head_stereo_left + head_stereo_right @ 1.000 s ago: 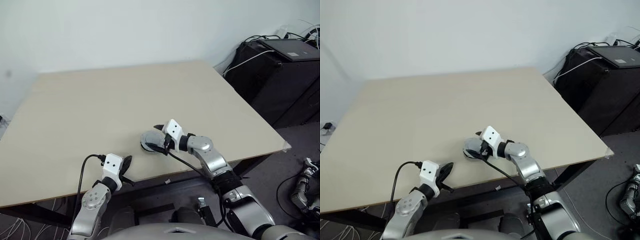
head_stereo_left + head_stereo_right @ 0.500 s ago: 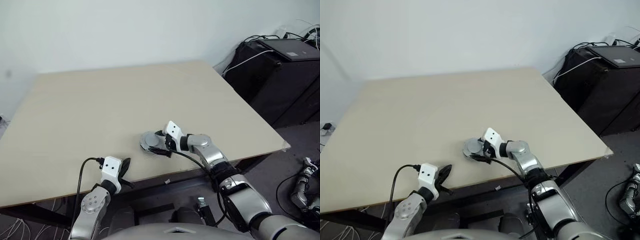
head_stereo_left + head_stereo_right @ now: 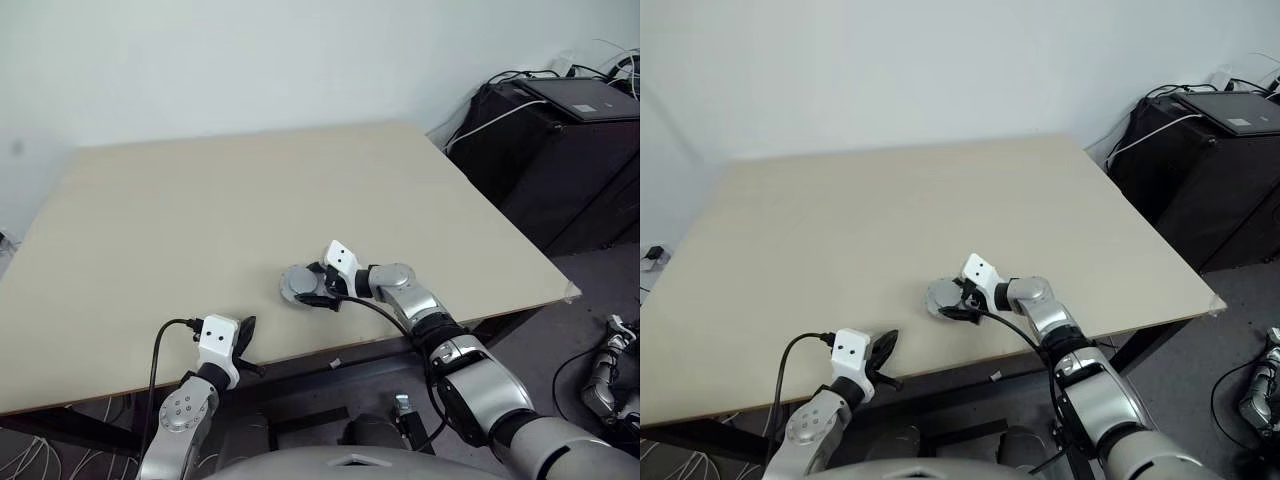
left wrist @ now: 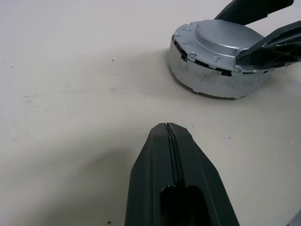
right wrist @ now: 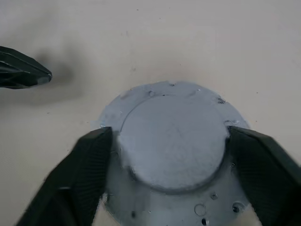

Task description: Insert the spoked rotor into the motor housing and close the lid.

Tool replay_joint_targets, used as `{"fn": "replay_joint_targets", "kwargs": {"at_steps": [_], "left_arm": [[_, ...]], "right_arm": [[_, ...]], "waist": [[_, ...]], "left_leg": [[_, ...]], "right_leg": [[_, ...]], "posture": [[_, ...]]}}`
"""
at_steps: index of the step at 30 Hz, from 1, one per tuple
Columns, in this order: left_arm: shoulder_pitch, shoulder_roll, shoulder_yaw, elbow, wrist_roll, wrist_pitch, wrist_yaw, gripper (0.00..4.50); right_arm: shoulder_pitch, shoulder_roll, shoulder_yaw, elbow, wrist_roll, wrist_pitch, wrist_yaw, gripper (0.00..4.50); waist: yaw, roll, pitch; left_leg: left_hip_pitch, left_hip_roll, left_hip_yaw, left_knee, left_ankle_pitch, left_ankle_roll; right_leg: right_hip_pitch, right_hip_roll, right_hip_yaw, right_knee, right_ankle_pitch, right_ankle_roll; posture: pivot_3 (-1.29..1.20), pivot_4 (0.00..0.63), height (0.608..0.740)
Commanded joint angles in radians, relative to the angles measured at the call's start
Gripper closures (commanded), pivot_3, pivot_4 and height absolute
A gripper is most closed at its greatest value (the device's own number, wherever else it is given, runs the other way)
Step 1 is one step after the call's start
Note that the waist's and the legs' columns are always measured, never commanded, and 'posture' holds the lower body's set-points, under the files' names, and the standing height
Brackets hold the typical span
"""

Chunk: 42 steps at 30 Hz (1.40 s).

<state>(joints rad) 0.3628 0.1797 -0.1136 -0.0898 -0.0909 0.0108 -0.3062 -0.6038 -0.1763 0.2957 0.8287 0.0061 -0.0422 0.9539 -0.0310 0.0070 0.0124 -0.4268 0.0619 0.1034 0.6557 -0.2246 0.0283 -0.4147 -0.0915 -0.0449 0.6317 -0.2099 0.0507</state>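
The motor housing (image 4: 211, 80), a round grey shell, sits on the table (image 3: 200, 200) near its front edge. The light-grey lid (image 5: 171, 160) lies flat on top of it, raised centre up. The spoked rotor is hidden. My right gripper (image 3: 308, 286) reaches in from the right, low over the housing. Its two black fingers (image 5: 89, 174) press against opposite sides of the lid's raised centre. My left gripper (image 4: 167, 126) hovers shut and empty at the front table edge, left of the housing and pointing toward it.
The beige table stretches wide behind and to both sides of the housing. Its right corner (image 3: 572, 292) and front edge lie close by. A black cabinet (image 3: 570, 150) with cables stands off to the right of the table.
My right gripper has sunk lower onto the housing and its fingers have drawn in against the lid's centre. The left gripper has shifted slightly left.
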Motion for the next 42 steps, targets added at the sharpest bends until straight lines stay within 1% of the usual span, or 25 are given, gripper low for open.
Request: {"fn": "replay_joint_targets", "kwargs": {"at_steps": [1, 5, 10, 17, 23, 34, 42], "left_arm": [[-0.005, -0.005, 0.009, -0.051, -0.006, -0.023, 0.002, 4.50], [-0.010, -0.005, 0.006, -0.048, -0.006, -0.020, -0.001, 4.50], [-0.024, -0.004, 0.001, -0.041, -0.007, -0.014, -0.010, 4.50], [-0.032, -0.006, -0.002, -0.035, -0.006, -0.011, -0.018, 4.50], [-0.033, -0.010, -0.003, -0.036, -0.004, -0.010, -0.021, 4.50], [-0.033, -0.019, -0.004, -0.031, 0.001, -0.013, -0.022, 4.50], [-0.035, -0.018, -0.006, -0.027, 0.001, -0.013, -0.028, 4.50]], "right_arm": [[-0.014, 0.006, -0.037, -0.025, 0.021, 0.002, 0.003, 1.21], [0.014, 0.017, -0.083, -0.091, 0.075, 0.060, -0.004, 1.21], [0.057, 0.023, -0.110, -0.170, 0.092, 0.130, -0.045, 1.21], [0.098, 0.028, -0.073, -0.216, 0.045, 0.156, -0.114, 1.21], [0.110, 0.039, -0.043, -0.213, 0.001, 0.156, -0.161, 1.21], [0.118, 0.025, 0.008, -0.223, -0.060, 0.175, -0.201, 1.21], [0.125, 0.026, 0.010, -0.248, -0.048, 0.246, -0.197, 1.21]], "waist": [[0.000, 0.000, 0.000], [0.001, 0.000, 0.000], [0.003, 0.000, 0.000], [0.004, 0.001, 0.000], [0.003, 0.000, 0.000], [0.001, 0.002, -0.001], [0.001, 0.004, -0.003]], "left_leg": [[0.000, 0.000, 0.000, 0.000, 0.000, 0.000], [0.000, 0.000, 0.000, 0.000, 0.000, 0.000], [-0.001, 0.000, 0.000, 0.000, 0.000, 0.000], [-0.001, 0.000, 0.000, 0.000, 0.000, 0.000], [0.000, 0.000, 0.000, 0.000, 0.000, 0.000], [0.001, 0.000, 0.000, 0.000, 0.000, 0.000], [0.001, 0.000, -0.001, 0.000, 0.000, 0.000]], "right_leg": [[0.000, 0.000, 0.000, 0.000, 0.000, 0.000], [0.000, 0.000, 0.000, 0.000, 0.000, 0.000], [-0.001, 0.000, 0.000, 0.000, 0.000, 0.000], [-0.001, 0.000, 0.000, 0.000, 0.000, 0.000], [0.000, 0.000, 0.000, 0.000, 0.000, 0.001], [0.000, 0.000, 0.000, 0.002, -0.001, 0.002], [0.000, 0.000, 0.000, 0.002, -0.001, 0.002]], "posture": [[0.00, 0.000, 0.740], [0.00, 0.000, 0.740], [0.00, 0.000, 0.740], [0.00, 0.000, 0.740], [0.00, 0.000, 0.740], [0.00, 0.000, 0.740], [0.00, 0.000, 0.740]]}}
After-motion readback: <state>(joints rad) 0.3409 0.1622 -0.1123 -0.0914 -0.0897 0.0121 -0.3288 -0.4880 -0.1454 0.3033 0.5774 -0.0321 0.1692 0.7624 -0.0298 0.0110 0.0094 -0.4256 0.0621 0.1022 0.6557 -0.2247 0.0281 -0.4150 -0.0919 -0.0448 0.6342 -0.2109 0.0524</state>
